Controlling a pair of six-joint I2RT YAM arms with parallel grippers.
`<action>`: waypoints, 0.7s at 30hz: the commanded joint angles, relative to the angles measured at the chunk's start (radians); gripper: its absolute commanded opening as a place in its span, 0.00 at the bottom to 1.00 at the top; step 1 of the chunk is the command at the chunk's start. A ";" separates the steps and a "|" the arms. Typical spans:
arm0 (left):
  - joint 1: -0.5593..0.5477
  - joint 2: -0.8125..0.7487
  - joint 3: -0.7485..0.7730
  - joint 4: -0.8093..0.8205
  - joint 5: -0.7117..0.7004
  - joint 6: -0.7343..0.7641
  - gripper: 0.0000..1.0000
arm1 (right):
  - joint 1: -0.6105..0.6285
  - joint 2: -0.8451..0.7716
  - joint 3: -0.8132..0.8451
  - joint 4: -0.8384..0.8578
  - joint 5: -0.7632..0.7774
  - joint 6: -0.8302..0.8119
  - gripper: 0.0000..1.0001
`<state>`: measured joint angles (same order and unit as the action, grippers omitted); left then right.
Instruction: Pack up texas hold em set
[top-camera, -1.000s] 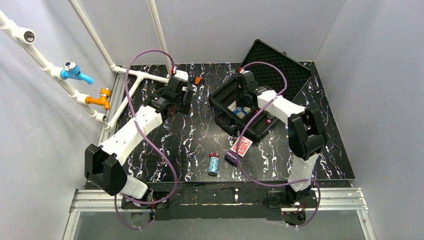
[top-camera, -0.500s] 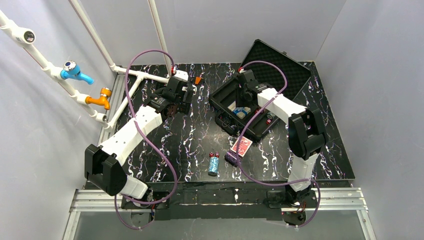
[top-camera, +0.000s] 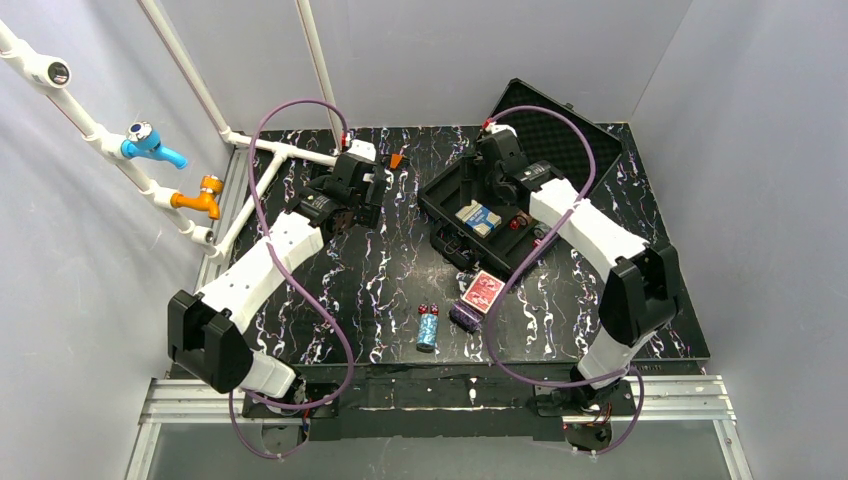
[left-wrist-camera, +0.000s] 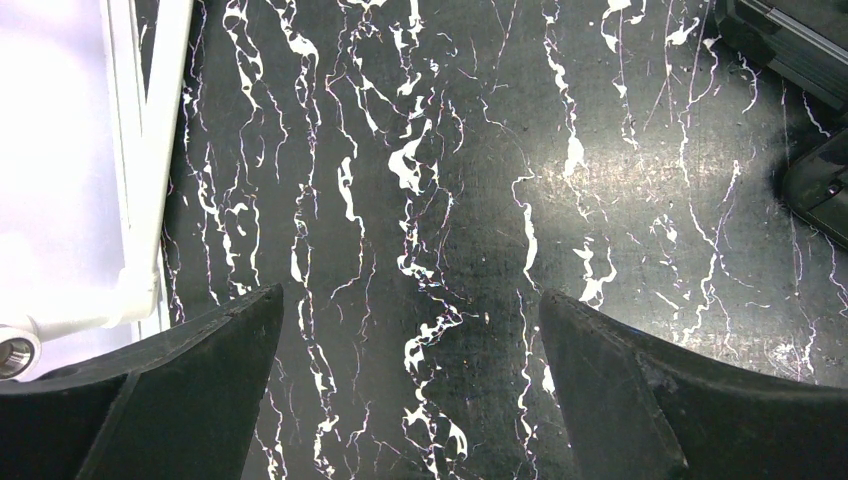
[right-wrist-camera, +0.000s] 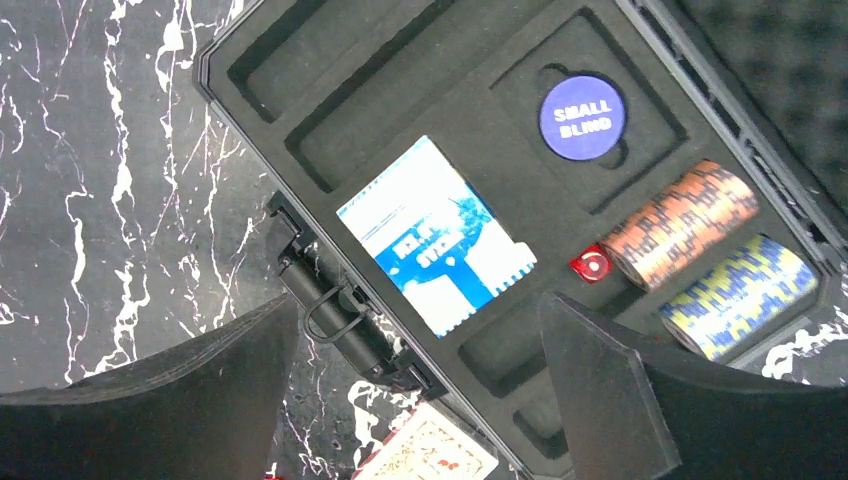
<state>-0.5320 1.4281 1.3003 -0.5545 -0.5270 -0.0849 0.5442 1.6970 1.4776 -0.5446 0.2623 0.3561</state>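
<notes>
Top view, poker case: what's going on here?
The right gripper hovers, fingers open, over the open case; a blue card deck lies in its tray near two chip stacks. A red deck, a blue chip roll and two red dice lie outside on the table. The left gripper hangs open, off to the side.

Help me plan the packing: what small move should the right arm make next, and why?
Probably swing the open right gripper toward the red deck on the table: the blue deck already lies in the case, and the gripper holds nothing.
</notes>
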 joint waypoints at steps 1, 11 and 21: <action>0.004 -0.052 -0.001 -0.018 -0.010 0.007 0.99 | 0.006 -0.075 0.027 -0.050 0.143 0.062 0.98; 0.004 -0.069 -0.006 -0.018 -0.013 0.009 0.99 | -0.009 -0.236 -0.113 0.004 0.284 0.174 0.98; 0.004 -0.084 -0.013 -0.017 -0.012 0.010 0.99 | -0.013 -0.327 -0.192 -0.023 0.194 0.196 0.98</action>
<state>-0.5320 1.3968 1.2995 -0.5545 -0.5274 -0.0845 0.5335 1.4422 1.3163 -0.5724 0.4767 0.5049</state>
